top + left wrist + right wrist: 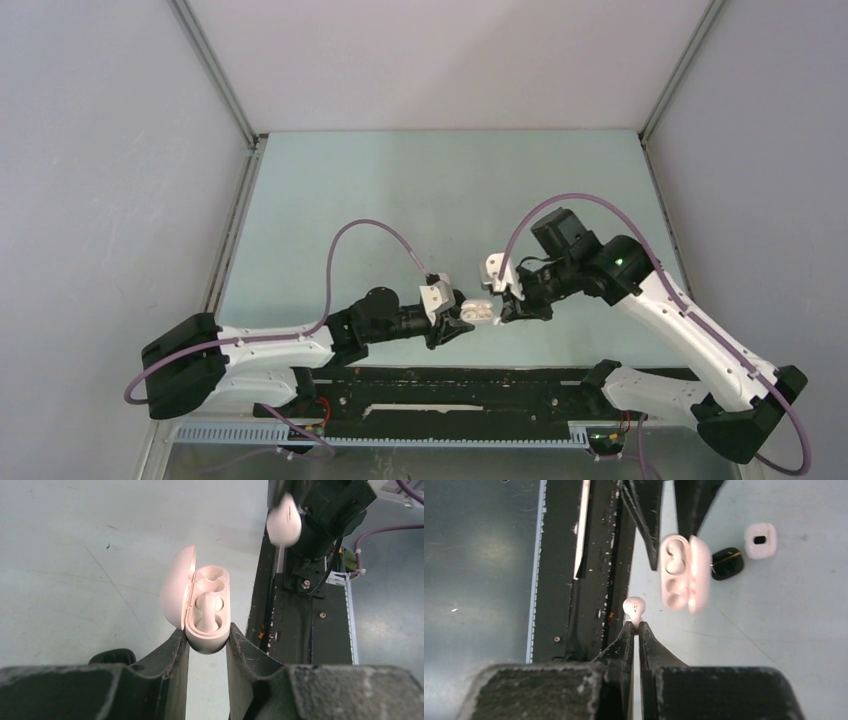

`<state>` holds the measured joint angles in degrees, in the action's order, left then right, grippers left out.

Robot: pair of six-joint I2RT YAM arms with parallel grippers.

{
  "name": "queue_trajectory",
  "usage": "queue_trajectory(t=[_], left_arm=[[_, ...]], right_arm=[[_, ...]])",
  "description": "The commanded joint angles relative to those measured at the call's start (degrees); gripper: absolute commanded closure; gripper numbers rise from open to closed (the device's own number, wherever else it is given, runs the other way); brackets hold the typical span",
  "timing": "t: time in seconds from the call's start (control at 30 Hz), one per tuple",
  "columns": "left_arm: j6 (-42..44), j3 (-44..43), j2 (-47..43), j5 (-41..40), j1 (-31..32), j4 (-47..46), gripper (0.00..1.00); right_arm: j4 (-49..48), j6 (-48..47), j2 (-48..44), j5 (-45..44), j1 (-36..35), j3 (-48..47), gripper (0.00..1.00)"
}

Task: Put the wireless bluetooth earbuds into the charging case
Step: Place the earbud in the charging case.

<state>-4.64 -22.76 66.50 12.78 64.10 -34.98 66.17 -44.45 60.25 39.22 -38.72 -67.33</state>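
from the top camera, the two arms are meeting over the near middle of the desk [440, 190]. the left end effector [458, 322] is clenching the charging case [479, 311] and holding it off the surface, while the right end effector [512, 305] is hovering just to its right, its load too small to make out here. in the left wrist view, the jaws are pressing on both sides of the case's body and the lid [176, 587] is standing open on the left side. a seated earbud [208, 611] is already resting in the left pocket, and the empty socket [212, 575] is facing the right arm. a second earbud [283, 525] is hanging blurred to the right, near the case but apart from it. in the right wrist view, the right end effector is pinching shut on that second earbud by its stem, with the rounded head sticking out past the fingertips on the near side of the open case and not touching it. a black case [727, 563] and a small white case [760, 540] are lying on the desk beyond. the job is looking roughly half done for this case, with one bud in and the other grasped and brought close. lining it up over the empty socket, pressing it home and letting go are remaining.
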Motion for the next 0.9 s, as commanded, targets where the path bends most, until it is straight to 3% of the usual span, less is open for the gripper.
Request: queue_trajectory(t=[0.0, 0.33, 0.87], left_arm=[[1.62, -3.56, -0.15, 2.46, -0.29, -1.41, 0.99], [1.92, -3.78, -0.93, 3.72, -0.2, -0.46, 0.98], [0.54, -3.26, -1.24, 4.8, -0.2, -2.76, 0.98]], right_arm=[[-1.98, 4.3, 1.38, -6.1, -6.49, -1.51, 1.0], [-6.33, 6.65, 3.87, -13.08, -8.54, -1.2, 1.0], [-6.21, 6.68, 5.84, -12.5, -9.58, -1.19, 1.0]])
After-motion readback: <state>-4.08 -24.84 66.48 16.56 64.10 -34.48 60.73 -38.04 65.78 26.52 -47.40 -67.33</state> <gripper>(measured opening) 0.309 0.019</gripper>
